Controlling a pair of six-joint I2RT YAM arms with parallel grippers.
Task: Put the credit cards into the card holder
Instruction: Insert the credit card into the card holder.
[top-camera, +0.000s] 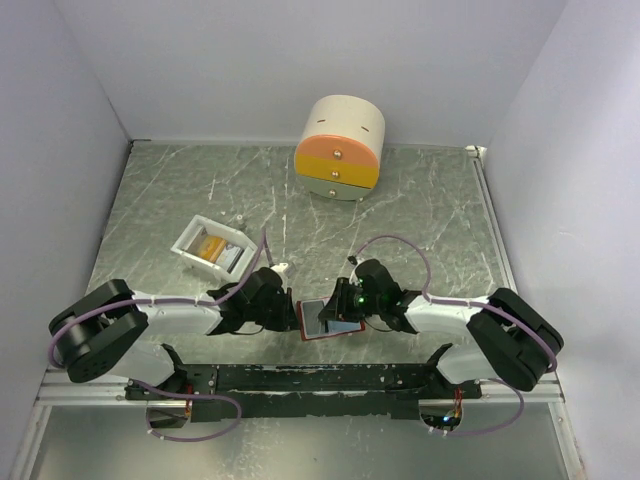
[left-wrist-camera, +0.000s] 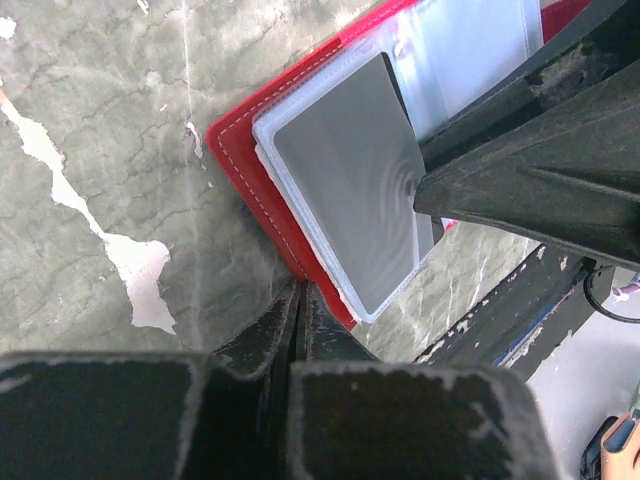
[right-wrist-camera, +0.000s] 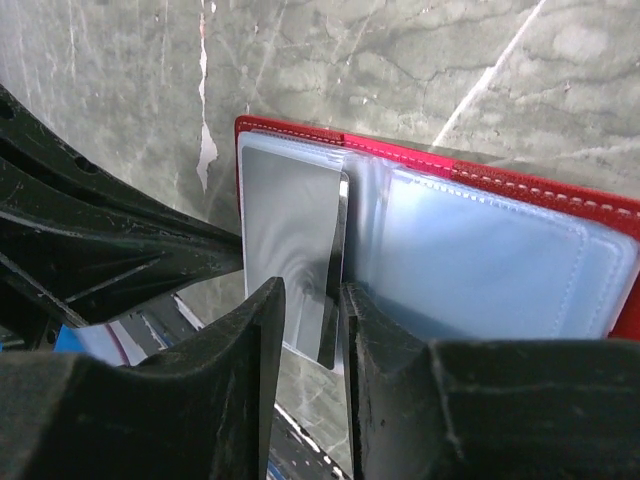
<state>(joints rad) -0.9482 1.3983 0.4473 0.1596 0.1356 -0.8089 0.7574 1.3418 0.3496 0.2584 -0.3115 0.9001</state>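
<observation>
**Item 1: right pincer (right-wrist-camera: 312, 300).**
- Step in hand, as judged: a grey credit card (right-wrist-camera: 285, 230) is being seated in a clear sleeve of the card holder (right-wrist-camera: 480, 180), on the side nearer the left pincer.
- For a clean result, the card is best kept flat and square to the sleeve mouth. It should be slid along the film rather than pressed down into it, and released only once it is wholly covered. The soft film is likely to buckle if the card is skewed.
- The jaws are drawn to a narrow gap, and the card's raised edge lies within that gap. In the left wrist view the pincer is seen resting on the card. Whether the card is actually clamped cannot be told.

**Item 2: left pincer (left-wrist-camera: 300, 300).**
- The jaws are fully closed, and nothing is seen between them.
- The tips are set against the holder's red border, on the side away from the right pincer. This is judged to steady the holder.

**Item 3: card holder.**
- It is laid open on the bench (top-camera: 430, 200), between the two pincers.
- A pale-blue sleeve adjoins the grey card.

**Item 4: surroundings.**
- A white tray (top-camera: 190, 240) is placed beyond the holder, toward the left arm's side and well apart from it. An orange-gold card (top-camera: 208, 247) is lodged in it.
- A round drawer box (top-camera: 340, 148) is placed farther beyond the holder.
</observation>
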